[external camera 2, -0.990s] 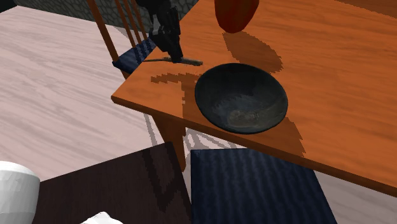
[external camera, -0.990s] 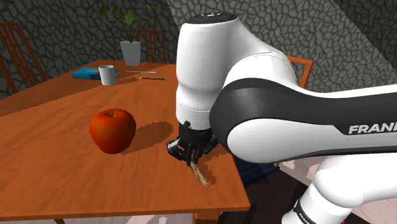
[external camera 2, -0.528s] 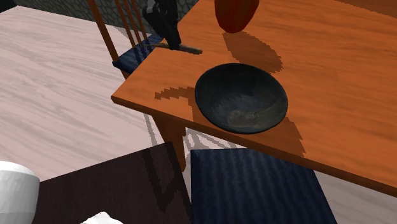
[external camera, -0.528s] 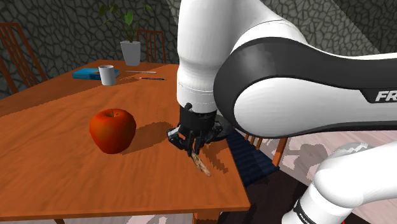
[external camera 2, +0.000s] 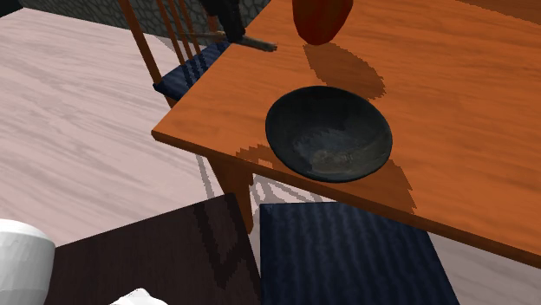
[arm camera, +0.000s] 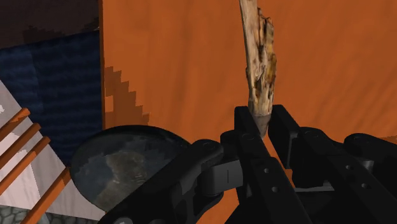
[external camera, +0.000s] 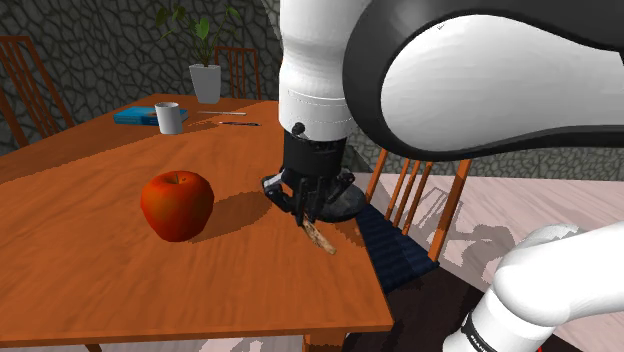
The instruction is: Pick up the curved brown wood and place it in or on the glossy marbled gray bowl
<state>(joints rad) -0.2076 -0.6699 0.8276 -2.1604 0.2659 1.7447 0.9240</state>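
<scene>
The claw (arm camera: 261,125) is clamping one end of the curved brown wood (arm camera: 257,58), its two black fingers closed down to a narrow gap that the stick is filling, while the rest of the rough, bark-like piece is jutting out beyond the fingertips. In the shoulder view the wood is dangling slantwise below the claw, above the right edge of the orange tabletop (external camera: 80,270) and seemingly clear of it, though whether its free tip is touching the surface is hard to tell. The red apple (external camera: 177,204) is sitting to the left of the claw, apart from it. The glossy marbled gray bowl (external camera 2: 328,133) is resting empty on the tabletop near the corner; in the second exterior view the stick is hanging to its far left, near it but not over it. So the picking part is looking done: the grip is made and the lift appears to be under way. What is remaining, as I am judging it, is carrying the wood across until it is over the bowl, lowering it, and opening the fingers so that it is lying in or on the bowl.
</scene>
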